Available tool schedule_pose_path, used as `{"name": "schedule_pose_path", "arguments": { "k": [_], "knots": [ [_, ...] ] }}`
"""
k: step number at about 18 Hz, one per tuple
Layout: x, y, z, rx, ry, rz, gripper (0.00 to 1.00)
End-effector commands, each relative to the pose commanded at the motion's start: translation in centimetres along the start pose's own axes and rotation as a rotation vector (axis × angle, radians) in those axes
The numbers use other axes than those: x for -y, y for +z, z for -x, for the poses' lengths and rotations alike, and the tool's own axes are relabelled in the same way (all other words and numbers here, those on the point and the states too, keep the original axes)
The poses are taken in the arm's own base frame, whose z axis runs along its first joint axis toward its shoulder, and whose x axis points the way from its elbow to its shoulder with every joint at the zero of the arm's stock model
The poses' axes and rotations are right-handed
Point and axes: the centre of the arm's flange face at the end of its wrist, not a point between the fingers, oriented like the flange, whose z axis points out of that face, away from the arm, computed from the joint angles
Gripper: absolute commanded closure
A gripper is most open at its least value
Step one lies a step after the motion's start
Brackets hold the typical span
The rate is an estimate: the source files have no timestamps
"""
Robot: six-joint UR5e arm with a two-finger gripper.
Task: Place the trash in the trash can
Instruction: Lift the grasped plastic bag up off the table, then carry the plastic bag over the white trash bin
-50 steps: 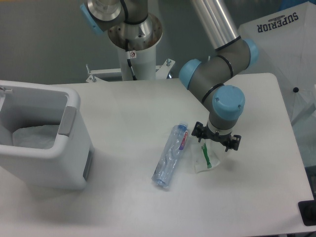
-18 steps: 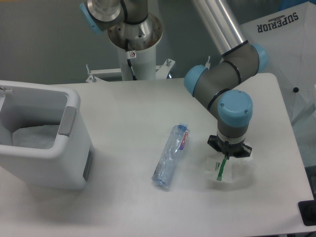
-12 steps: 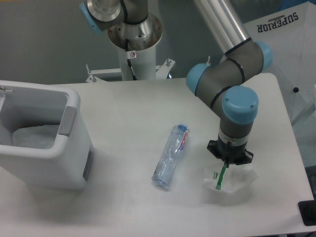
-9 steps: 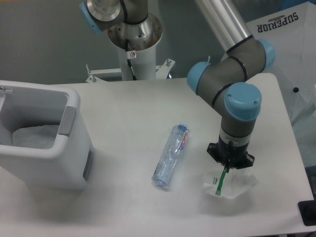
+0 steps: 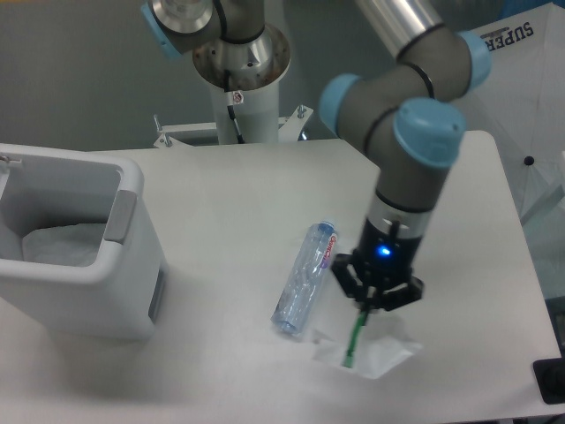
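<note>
Two pieces of trash sit toward the desk's [image 5: 221, 203] front edge. Nearest, right of centre, the crumpled wrapper [image 5: 369, 346] hangs from the gripper [image 5: 369, 299], whose fingers are clamped on its top; whether its lower end touches the desk cannot be told. Just left, the crushed bottle [image 5: 305, 279] lies slanted, cap pointing to the far edge. At the left edge stands the trash can [image 5: 84, 247], liner inside.

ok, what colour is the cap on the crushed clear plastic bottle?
Blue: the crushed clear plastic bottle has a blue cap, seen in the fixed camera view.
</note>
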Motion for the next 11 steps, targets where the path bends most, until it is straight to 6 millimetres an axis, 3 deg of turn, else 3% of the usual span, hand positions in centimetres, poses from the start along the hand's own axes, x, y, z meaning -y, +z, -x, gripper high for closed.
{"name": "schedule_pose_path", "arguments": {
  "k": [4, 8, 11],
  "knots": [
    [2.4, -2.1, -3.5, -0.088, -0.032, -0.106, 1.00],
    [4.3, -6.1, -7.0, -0.127, -0.064, -0.185, 1.00],
    [5.8, -6.5, -11.2, -0.171, -0.055, -0.198, 1.00]
  ]
}}
